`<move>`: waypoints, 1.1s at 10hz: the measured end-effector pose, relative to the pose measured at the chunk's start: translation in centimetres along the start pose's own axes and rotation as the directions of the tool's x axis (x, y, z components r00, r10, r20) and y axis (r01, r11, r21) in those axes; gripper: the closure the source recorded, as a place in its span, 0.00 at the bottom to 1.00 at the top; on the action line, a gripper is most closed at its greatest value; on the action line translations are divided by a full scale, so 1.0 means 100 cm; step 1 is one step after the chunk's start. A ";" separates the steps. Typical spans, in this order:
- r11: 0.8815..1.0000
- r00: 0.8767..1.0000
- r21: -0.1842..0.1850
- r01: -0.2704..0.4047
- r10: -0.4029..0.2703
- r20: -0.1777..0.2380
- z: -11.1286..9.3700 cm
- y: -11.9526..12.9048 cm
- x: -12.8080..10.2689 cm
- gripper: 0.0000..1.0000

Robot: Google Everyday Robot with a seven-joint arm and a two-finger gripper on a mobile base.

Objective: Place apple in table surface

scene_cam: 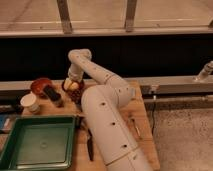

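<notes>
The apple (73, 86) is a small yellow-orange fruit at the back left of the table surface (136, 107), just above a dark cluster of fruit (76, 96). My gripper (71, 83) hangs from the white arm (102, 120), which bends over the middle of the table. The gripper is right at the apple, touching or just over its top. The arm's wrist hides the area behind the apple.
A red bowl (40, 86) and a dark object (52, 95) lie left of the apple. A white cup (31, 102) stands at the far left. A green tray (37, 142) fills the front left. A black tool (89, 146) lies beside it.
</notes>
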 end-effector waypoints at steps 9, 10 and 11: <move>1.000 1.000 -0.010 -0.023 0.023 -0.004 0.002 0.000 0.012 0.82; 1.000 1.000 -0.013 -0.016 0.016 0.005 0.000 0.003 0.010 0.82; 1.000 1.000 -0.020 -0.002 0.002 0.028 -0.009 0.008 0.005 0.82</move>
